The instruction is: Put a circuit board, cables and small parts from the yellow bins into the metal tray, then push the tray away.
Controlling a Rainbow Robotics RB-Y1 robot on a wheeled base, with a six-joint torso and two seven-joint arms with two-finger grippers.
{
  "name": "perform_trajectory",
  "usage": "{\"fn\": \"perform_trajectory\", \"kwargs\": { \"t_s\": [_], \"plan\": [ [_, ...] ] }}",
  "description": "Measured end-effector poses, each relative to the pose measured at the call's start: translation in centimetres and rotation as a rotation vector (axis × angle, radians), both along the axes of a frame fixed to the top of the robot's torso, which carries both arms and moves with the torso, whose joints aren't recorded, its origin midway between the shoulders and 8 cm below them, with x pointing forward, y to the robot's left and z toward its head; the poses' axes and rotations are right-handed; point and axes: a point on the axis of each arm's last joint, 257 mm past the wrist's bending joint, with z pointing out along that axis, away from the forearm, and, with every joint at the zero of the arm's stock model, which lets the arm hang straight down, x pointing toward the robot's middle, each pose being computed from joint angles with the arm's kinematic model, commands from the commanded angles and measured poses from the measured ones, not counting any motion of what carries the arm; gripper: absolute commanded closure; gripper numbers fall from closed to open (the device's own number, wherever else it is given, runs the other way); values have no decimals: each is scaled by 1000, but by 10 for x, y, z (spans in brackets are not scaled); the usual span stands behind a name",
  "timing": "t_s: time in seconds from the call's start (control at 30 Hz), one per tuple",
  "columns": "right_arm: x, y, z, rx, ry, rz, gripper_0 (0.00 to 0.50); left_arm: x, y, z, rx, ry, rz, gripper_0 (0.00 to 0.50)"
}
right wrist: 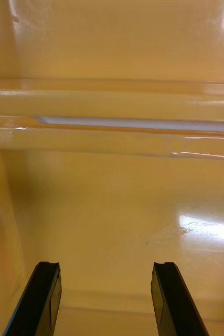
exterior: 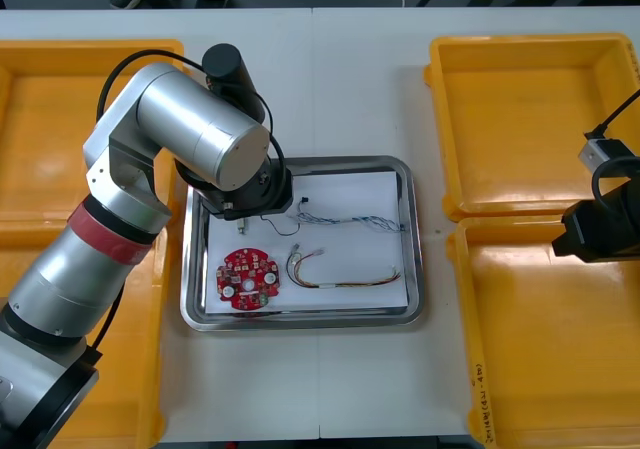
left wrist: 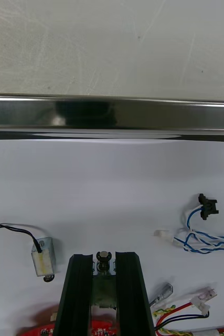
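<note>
the job looks nearly done: the metal tray (exterior: pixel 412 269) holds a red circuit board (exterior: pixel 248 279), a blue and white cable (exterior: pixel 350 219), a red and yellow cable (exterior: pixel 340 269), a black cable (left wrist: pixel 42 256) and a loose metal part (left wrist: pixel 164 291). the left gripper (left wrist: pixel 104 256) hangs low over the tray's white floor, pinching a second metal part (left wrist: pixel 104 259), probably about to drop it. the yellow bins (exterior: pixel 530 119) look empty where they show. the right gripper (right wrist: pixel 106 273), fingers wide apart and holding nothing, hovers in the near right bin (exterior: pixel 540 349). the push is still left
</note>
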Motion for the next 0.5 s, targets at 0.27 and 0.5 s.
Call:
{"fn": "perform_trajectory", "kwargs": {
  "t_s": [0.27,0.5],
  "plan": [
    [-9,-4,-5,-1,6,-8,0,-1,0,-3,12,3,-8,481],
    [-18,-3,-10,-4,15,-5,0,0,2,-3,17,1,-3,220]
  ]
}}
